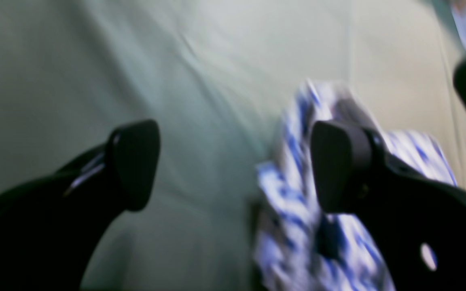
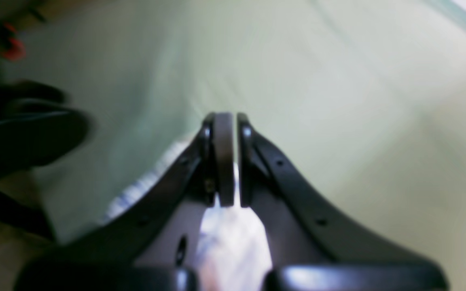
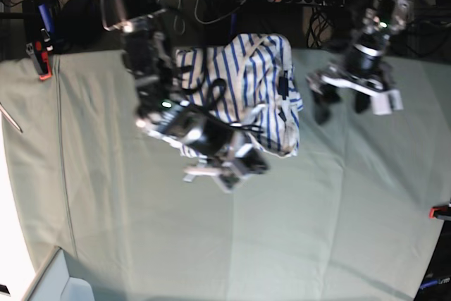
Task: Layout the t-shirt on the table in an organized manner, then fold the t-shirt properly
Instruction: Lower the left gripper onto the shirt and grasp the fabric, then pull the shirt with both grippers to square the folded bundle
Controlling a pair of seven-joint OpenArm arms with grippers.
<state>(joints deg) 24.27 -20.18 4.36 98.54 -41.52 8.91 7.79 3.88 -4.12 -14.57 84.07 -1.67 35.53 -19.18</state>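
Pale grey-green cloth covers the table [image 3: 282, 230], faintly creased, and the t-shirt [image 3: 246, 82] lies bunched on its far half, white with thin blue stripes, rumpled rather than spread flat. Over the shirt's near edge hangs the right gripper [image 3: 236, 163]; in its wrist view the right gripper's two pads stand almost together with nothing pinched between them and white fabric lying behind. Just beside the shirt's other edge, above bare cloth, the left gripper [image 3: 342, 107] hovers with its fingers [image 1: 136, 161] spread wide apart, holding nothing, the striped fabric lying behind one finger in its blurred wrist view.
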